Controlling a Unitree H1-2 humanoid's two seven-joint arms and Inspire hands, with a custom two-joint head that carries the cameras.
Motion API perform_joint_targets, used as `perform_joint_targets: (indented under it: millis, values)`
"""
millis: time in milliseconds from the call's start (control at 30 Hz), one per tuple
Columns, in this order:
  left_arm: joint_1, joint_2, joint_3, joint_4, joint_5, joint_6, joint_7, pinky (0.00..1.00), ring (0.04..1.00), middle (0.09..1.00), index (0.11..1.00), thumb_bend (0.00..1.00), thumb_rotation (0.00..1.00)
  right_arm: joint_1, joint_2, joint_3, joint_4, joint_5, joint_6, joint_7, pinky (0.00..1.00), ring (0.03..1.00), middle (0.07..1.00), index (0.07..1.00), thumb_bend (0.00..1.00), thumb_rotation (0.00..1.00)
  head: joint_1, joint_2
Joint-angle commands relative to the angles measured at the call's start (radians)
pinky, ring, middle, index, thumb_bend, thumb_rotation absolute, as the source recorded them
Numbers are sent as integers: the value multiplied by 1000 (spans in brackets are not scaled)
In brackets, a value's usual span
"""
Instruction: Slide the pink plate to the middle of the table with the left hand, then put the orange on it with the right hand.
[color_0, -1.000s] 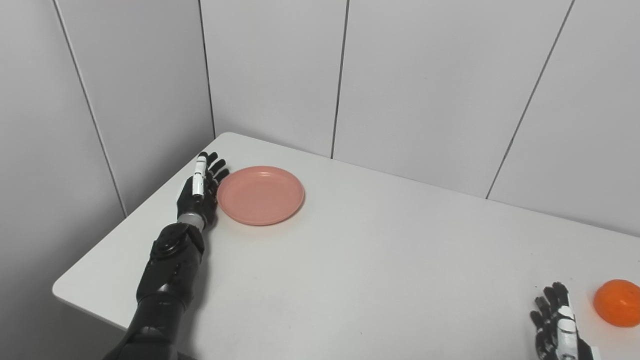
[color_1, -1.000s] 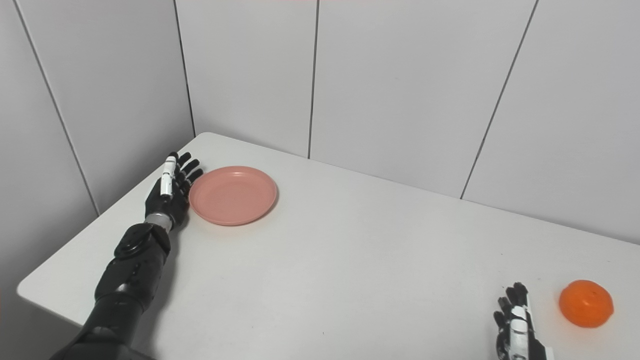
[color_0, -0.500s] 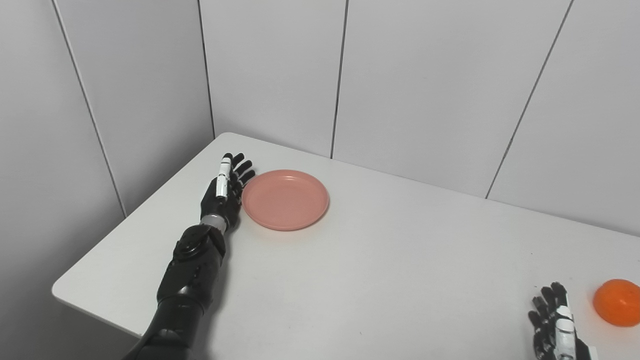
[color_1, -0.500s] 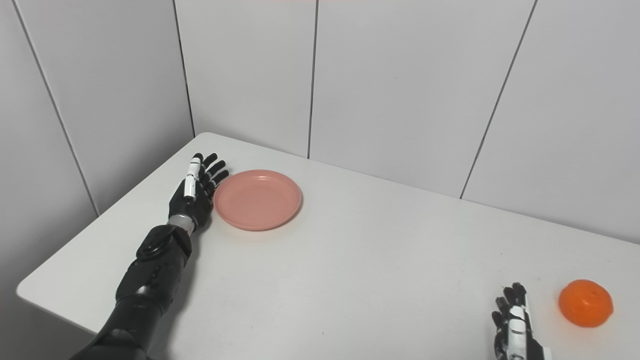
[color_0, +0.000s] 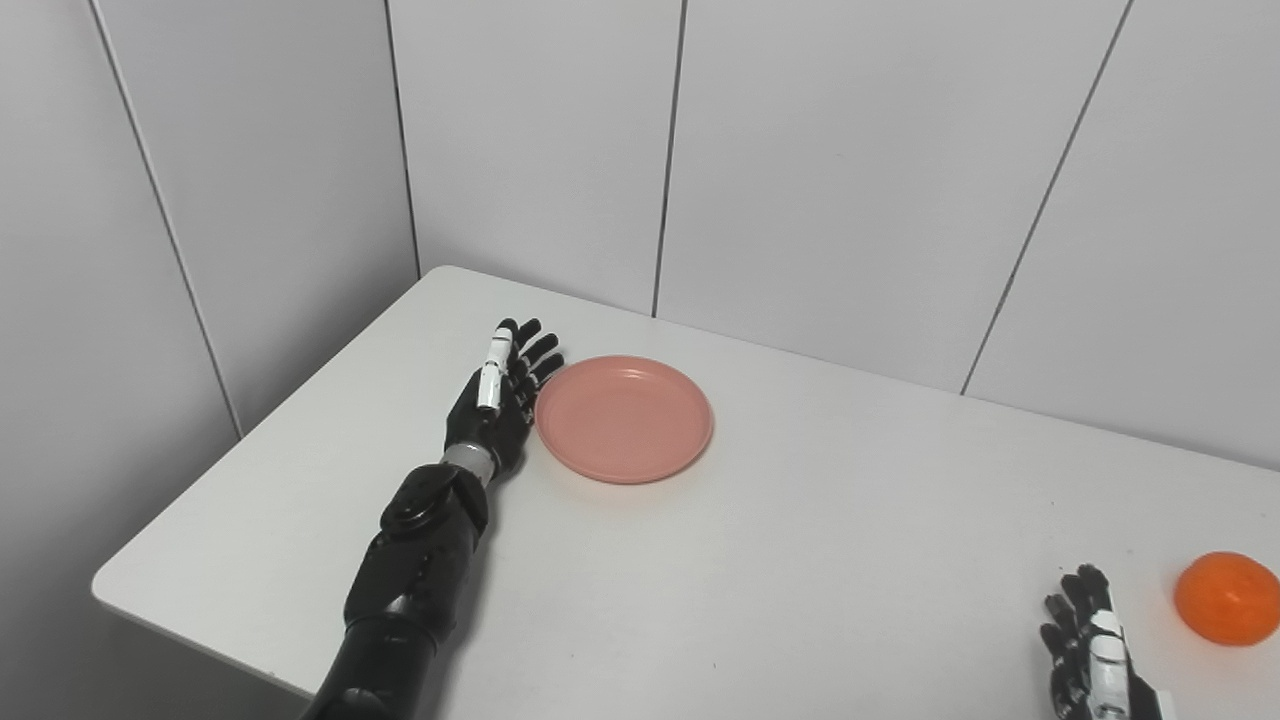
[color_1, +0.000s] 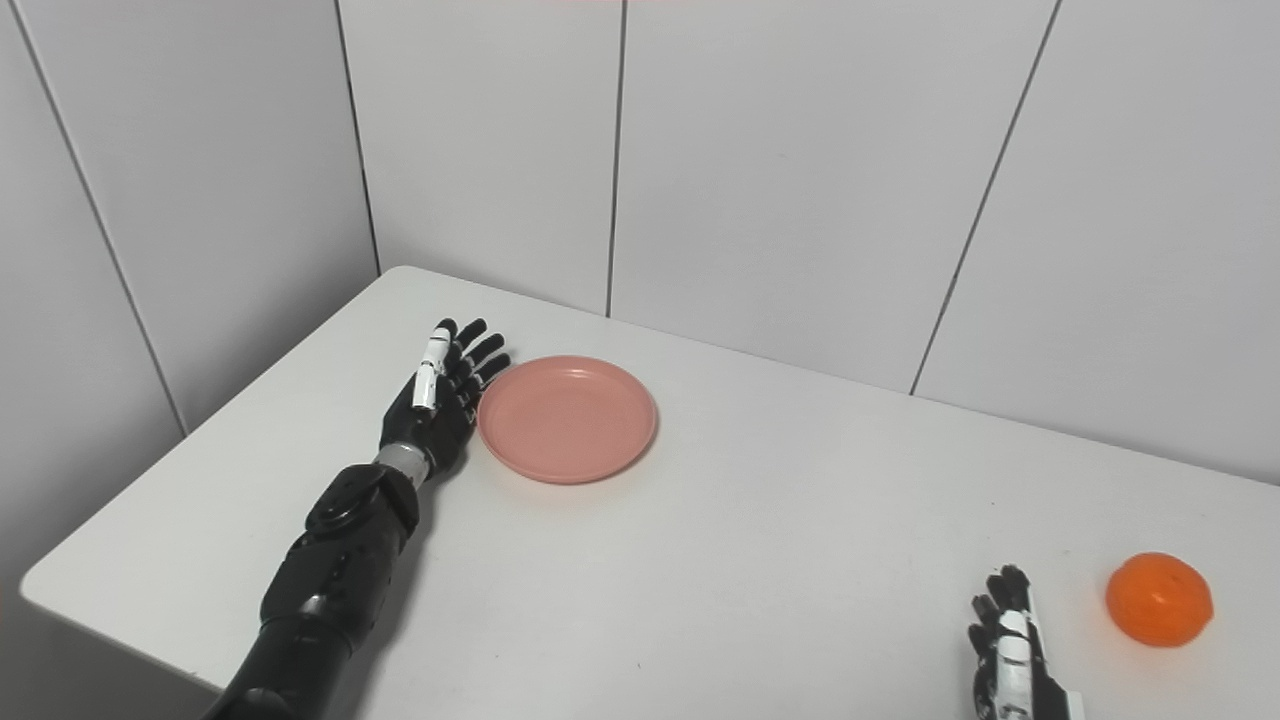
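A pink plate (color_0: 625, 418) lies flat on the white table (color_0: 780, 560), left of the table's middle. My left hand (color_0: 497, 396) stands on edge with straight fingers, open, its palm side against the plate's left rim. An orange (color_0: 1225, 598) rests near the right edge of the table. My right hand (color_0: 1090, 650) sits low at the bottom right, open, fingers pointing away, a short gap to the left of the orange and not touching it.
Grey panelled walls (color_0: 820, 170) close off the table at the back and on the left. The table's left front corner (color_0: 100, 588) is rounded, with a drop beyond it.
My left hand has pushed the pink plate to the right, towards the table's middle. The right hand and orange stay put; the view has shifted slightly.
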Motion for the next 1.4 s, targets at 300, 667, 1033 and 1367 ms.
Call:
perform_joint_targets:
  millis: [300, 667, 1033, 1367]
  values:
    - [-28, -54, -46, -62, -19, 60, -46, 920, 904, 902, 898, 386, 1000, -25, 30, 11, -4, -23, -62, -3, 972, 956, 959, 960, 266, 1000, -42, 12]
    - [-17, -115, -105, -129, -3, 115, -48, 912, 893, 891, 884, 381, 1000, -28, 49, 17, -18, -47, -59, -22, 972, 954, 956, 951, 276, 1000, -97, 32]
    - [9, -154, -175, -172, 19, 147, -63, 908, 894, 897, 884, 381, 1000, -34, 66, 27, -28, -56, -45, -41, 962, 949, 950, 942, 290, 1000, -151, 63]
    - [47, -187, -217, -232, 20, 198, -82, 914, 899, 899, 890, 380, 1000, -42, 80, 34, -45, -83, -21, -59, 956, 946, 947, 935, 297, 1000, -188, 88]
